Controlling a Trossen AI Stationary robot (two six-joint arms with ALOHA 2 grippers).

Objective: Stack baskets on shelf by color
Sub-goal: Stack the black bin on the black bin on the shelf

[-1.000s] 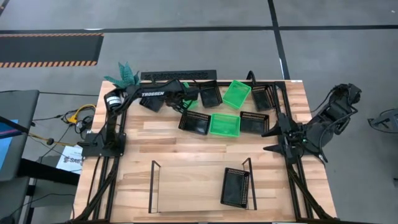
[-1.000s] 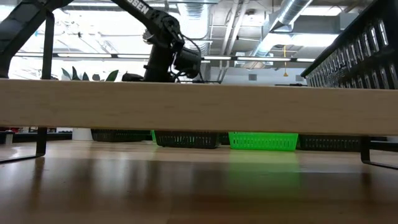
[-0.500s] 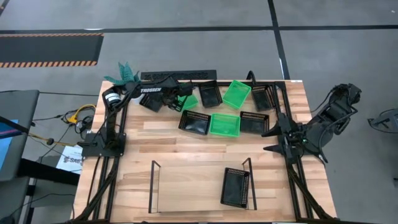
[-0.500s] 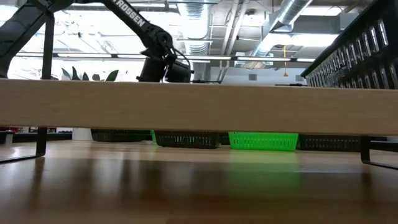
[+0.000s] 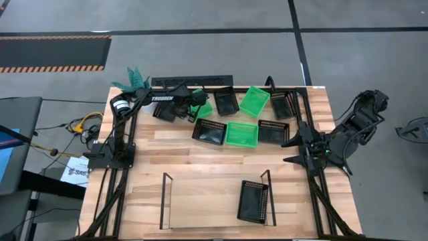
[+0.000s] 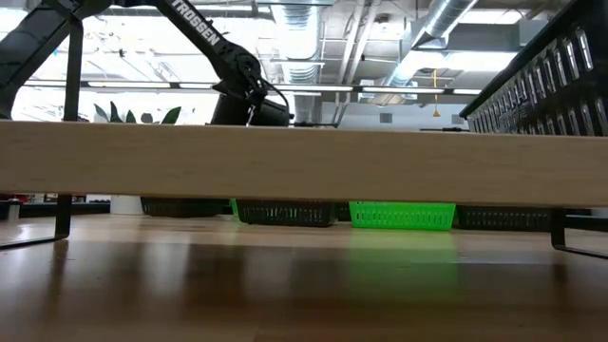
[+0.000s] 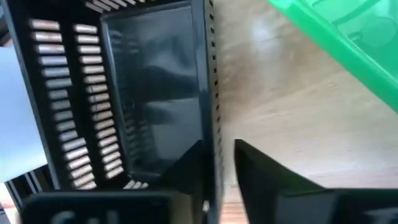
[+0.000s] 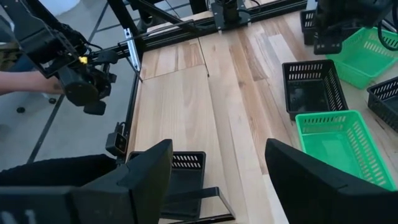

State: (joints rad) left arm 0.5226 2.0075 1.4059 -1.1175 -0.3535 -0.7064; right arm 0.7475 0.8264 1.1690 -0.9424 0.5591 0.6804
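While the left pincer (image 5: 182, 107) sits low near the table's far edge, its two dark fingers (image 7: 261, 171) straddle one long wall of a black mesh-walled plastic basket (image 5: 164, 109), one inside and one outside, closing on that wall. Just beside it lies a bright green mesh basket (image 5: 204, 109). Further black and green baskets are scattered along the far half of the wooden table (image 5: 147, 144). The wooden-board shelf with black wire ends (image 5: 200, 197), at the near edge, carries one black basket (image 5: 253, 201) at its right end. The right pincer (image 8: 217, 180) hangs open at the table's right edge.
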